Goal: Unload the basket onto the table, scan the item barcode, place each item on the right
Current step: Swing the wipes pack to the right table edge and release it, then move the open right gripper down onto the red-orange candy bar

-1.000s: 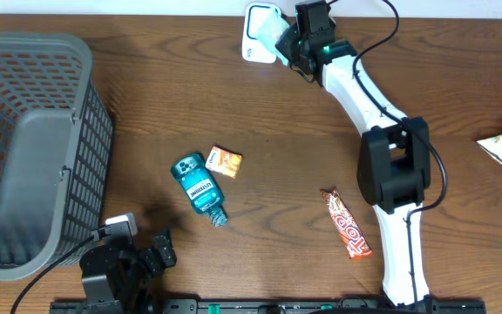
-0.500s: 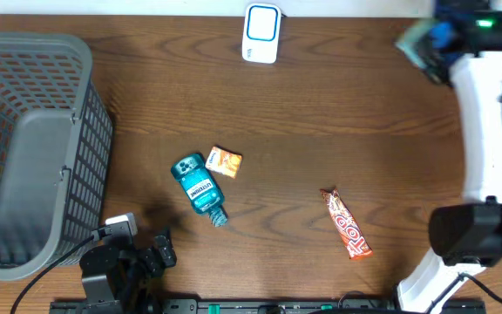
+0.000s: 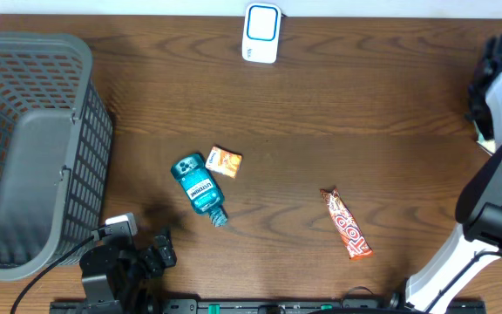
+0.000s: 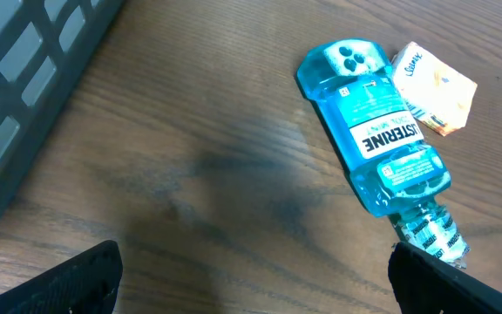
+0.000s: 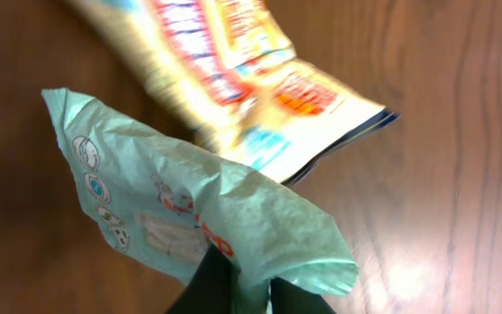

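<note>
Overhead: fixed, straight down on the table (image 3: 338, 113), far enough back to take in everything from the basket (image 3: 33, 148) on the left to the right arm (image 3: 495, 183) at the right edge. Left wrist: low and close, slanting across the wood, left gripper (image 4: 255, 292) tips in the bottom corners. It shares the mouthwash bottle (image 4: 373, 139), orange packet (image 4: 436, 83) and a basket corner with overhead. Right wrist: very near, facing the wood, filled by a pale green packet (image 5: 190, 201) and a blurred snack bag (image 5: 234, 61). The arm hides its overlap with overhead.

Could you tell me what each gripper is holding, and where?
The right gripper pinches a pale green packet by its edge; the left gripper holds nothing.
</note>
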Controlling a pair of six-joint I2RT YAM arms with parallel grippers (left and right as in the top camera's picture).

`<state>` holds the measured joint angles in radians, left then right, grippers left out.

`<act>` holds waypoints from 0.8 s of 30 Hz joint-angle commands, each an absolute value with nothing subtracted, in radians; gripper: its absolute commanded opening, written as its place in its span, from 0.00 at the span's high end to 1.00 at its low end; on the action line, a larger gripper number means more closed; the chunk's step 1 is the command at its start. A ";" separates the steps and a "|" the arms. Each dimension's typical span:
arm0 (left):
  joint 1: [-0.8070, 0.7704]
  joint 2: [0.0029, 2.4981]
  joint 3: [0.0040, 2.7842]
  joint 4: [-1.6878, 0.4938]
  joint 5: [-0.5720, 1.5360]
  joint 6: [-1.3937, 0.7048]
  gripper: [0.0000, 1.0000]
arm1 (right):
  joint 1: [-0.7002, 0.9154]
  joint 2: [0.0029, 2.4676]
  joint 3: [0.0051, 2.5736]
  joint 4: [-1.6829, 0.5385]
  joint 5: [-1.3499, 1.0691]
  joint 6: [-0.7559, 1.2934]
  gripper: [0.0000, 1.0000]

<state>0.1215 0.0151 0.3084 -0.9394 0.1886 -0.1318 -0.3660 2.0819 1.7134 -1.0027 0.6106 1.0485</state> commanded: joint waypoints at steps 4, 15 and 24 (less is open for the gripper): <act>0.122 0.012 0.301 -0.972 0.191 -0.136 0.02 | -0.441 2.047 1.787 -0.993 0.596 0.936 0.24; 0.122 0.012 0.301 -0.972 0.191 -0.136 0.02 | -0.378 1.830 2.041 -1.206 0.139 0.768 0.01; 0.122 0.012 0.301 -0.972 0.191 -0.136 0.02 | -0.157 1.532 2.041 -1.388 0.167 0.769 0.01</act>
